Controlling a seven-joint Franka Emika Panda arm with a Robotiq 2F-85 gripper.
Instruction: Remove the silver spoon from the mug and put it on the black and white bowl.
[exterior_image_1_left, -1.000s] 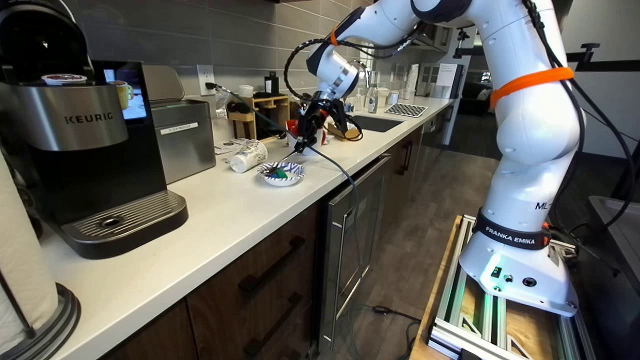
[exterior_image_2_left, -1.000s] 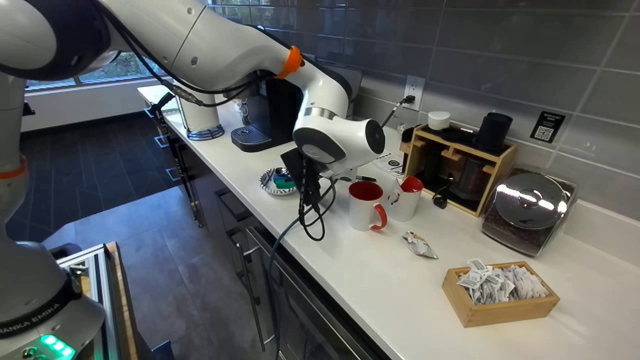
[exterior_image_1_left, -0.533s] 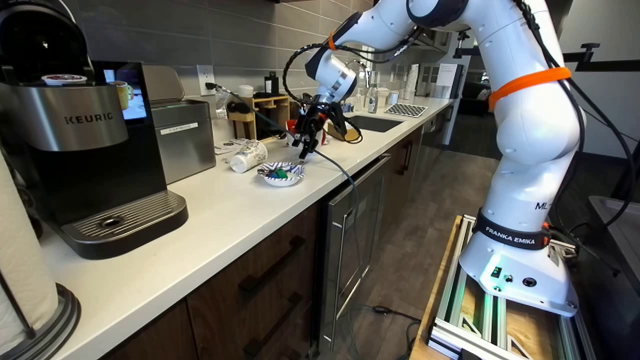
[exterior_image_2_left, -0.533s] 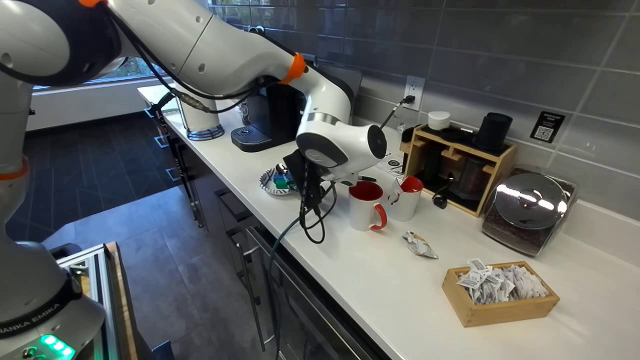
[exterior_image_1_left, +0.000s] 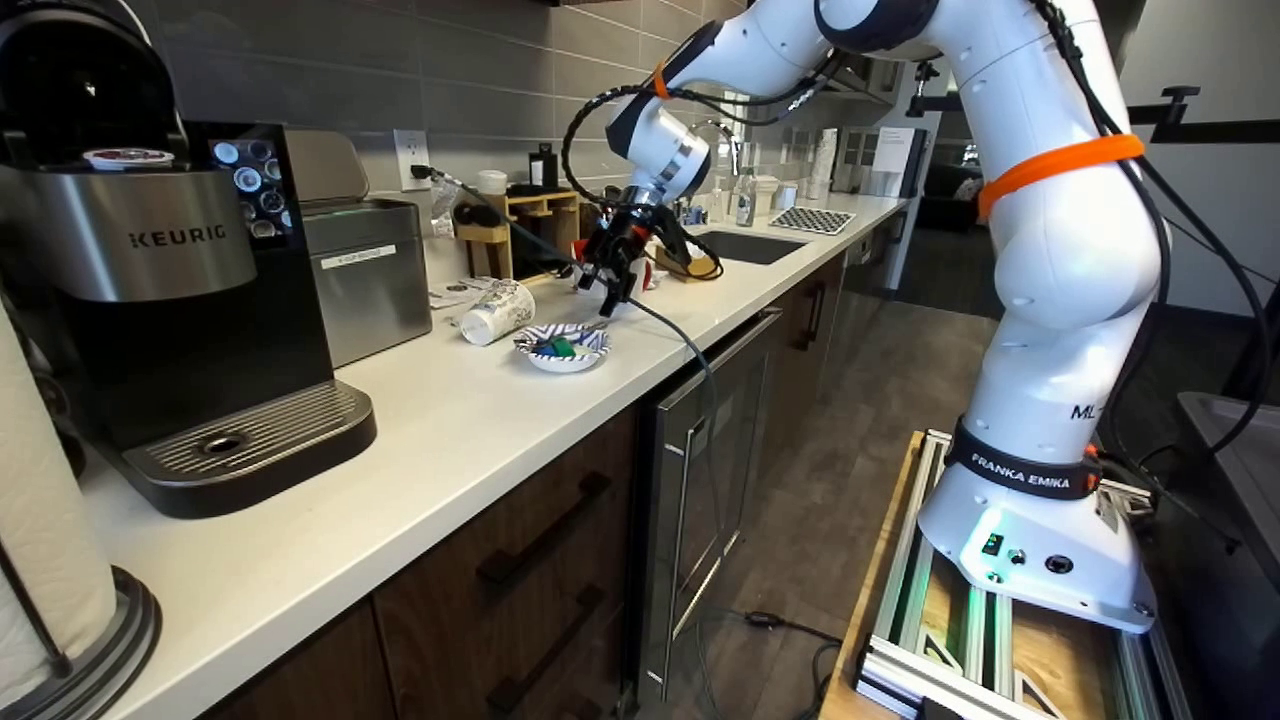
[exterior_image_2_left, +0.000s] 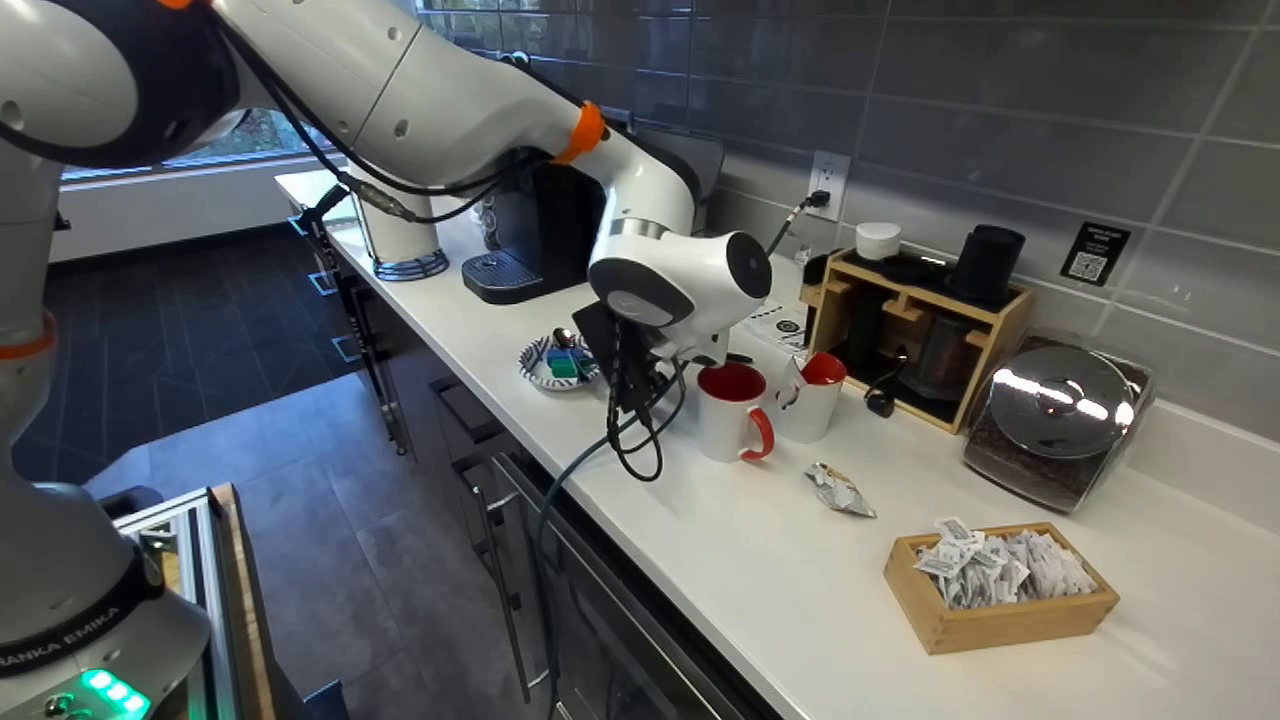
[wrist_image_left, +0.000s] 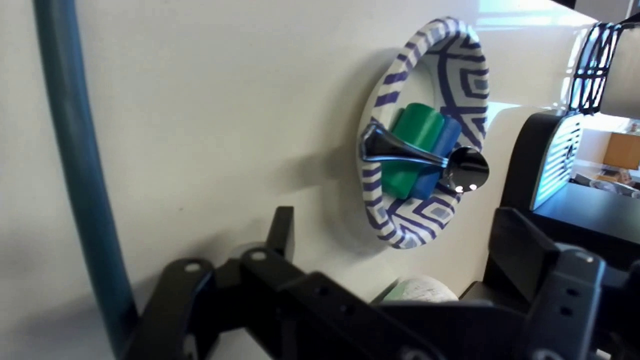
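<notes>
The silver spoon lies across the black and white bowl, its handle end at the near rim and its round end over the far rim. Under it in the bowl are green and blue pieces. My gripper is open beside the bowl, its fingers spread wide with nothing between them and apart from the spoon. In an exterior view the gripper hovers just above the bowl. Two white mugs with red insides stand close by, a front mug and a rear mug; no spoon shows in either.
A paper cup lies on its side near the bowl. A cable runs over the counter past the gripper. A coffee maker, a wooden rack, a foil packet and a wooden box of sachets are also there.
A second ago the gripper was closed on the spoon's handle at the bowl. Its fingers have since spread and let go, and the spoon now rests on the bowl.
</notes>
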